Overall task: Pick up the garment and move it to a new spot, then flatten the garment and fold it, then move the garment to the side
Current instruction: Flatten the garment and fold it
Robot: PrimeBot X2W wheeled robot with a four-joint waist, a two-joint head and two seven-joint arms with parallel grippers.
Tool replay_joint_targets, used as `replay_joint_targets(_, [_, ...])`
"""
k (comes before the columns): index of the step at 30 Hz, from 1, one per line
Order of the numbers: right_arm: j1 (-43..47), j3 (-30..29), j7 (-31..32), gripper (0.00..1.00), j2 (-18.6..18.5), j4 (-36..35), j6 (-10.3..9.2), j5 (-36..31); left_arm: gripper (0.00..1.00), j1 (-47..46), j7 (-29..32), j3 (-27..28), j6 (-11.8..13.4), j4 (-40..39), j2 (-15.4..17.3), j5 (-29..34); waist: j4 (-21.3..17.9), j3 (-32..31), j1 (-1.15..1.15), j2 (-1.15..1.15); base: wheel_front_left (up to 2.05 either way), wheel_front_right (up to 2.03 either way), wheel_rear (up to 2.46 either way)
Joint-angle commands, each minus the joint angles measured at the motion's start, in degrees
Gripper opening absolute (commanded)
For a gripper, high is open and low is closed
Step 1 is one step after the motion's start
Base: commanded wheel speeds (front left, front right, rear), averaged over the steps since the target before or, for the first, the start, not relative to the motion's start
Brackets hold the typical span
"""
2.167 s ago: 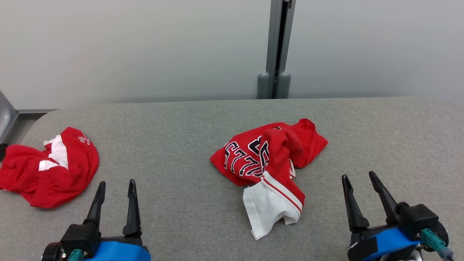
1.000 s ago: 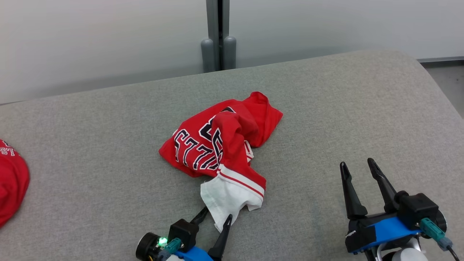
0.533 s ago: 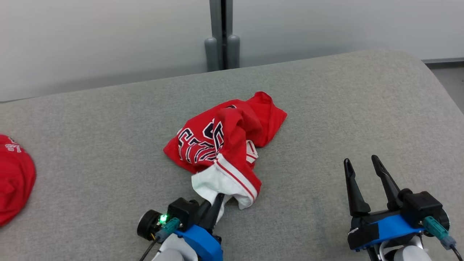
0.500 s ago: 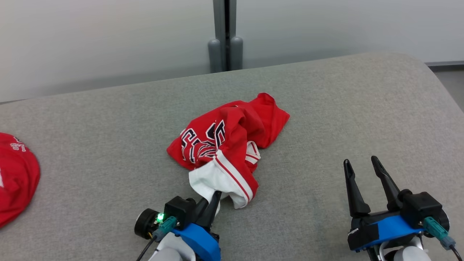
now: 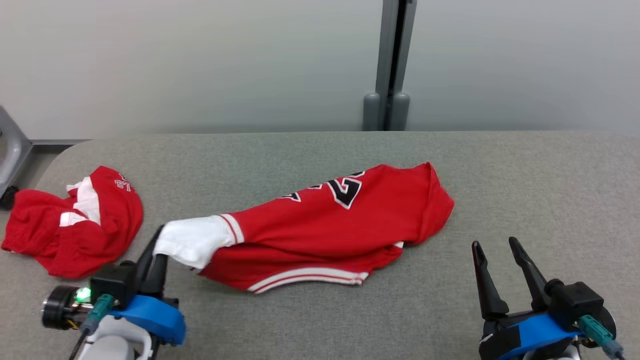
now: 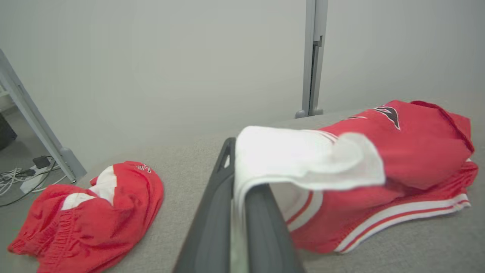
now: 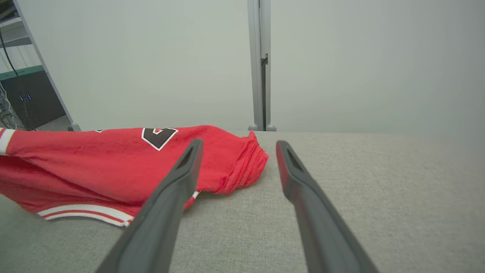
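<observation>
- Since a second ago, your left gripper (image 5: 156, 247) has pinched the garment's (image 5: 330, 225) white sleeve (image 5: 192, 240) and drawn the crumpled bundle out long.
- You see it mid-desk (image 5: 320, 320): red, white-striped hem, dark numerals, sleeve end raised.
- Your right gripper (image 5: 494, 243) is spread, empty, near its right end.
- Red heap (image 5: 75, 230) lies far left.

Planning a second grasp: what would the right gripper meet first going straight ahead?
Probably the red jersey, whose end shows ahead between the fingers of the right gripper; depth is unclear.
</observation>
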Motion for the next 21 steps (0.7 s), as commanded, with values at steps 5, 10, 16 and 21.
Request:
replay_joint_targets(5, [1.21, 0.25, -0.24, 1.0, -0.24, 0.49, 0.01, 0.57, 0.0, 0.53, -0.08, 2.24, 2.15, -3.01, 4.05, 1.0, 1.43, -0.95, 0.01, 0.0, 0.0, 0.0, 0.0])
replay_joint_targets(10, [1.65, 0.5, -0.38, 1.0, -0.23, 0.93, 0.01, 0.91, 0.0, 2.41, 0.24, 1.38, 2.3, -5.27, 3.92, 0.89, 2.01, -1.13, 0.01, 0.0, 0.0, 0.0, 0.0])
replay_joint_targets(16, [1.58, 0.29, -0.59, 1.0, -0.23, 1.47, 0.01, 1.3, 0.0, 6.52, 1.25, -4.67, 0.99, -5.04, 0.01, 2.1, 2.56, -0.83, 0.01, 0.0, 0.0, 0.0, 0.0])
replay_joint_targets(21, [1.36, -0.25, -0.79, 1.0, -0.23, 1.87, 0.01, 1.01, 0.0, 9.52, 1.82, -10.64, -1.52, -2.37, -3.13, 3.28, 3.08, -0.95, 0.01, 0.0, 0.0, 0.0, 0.0])
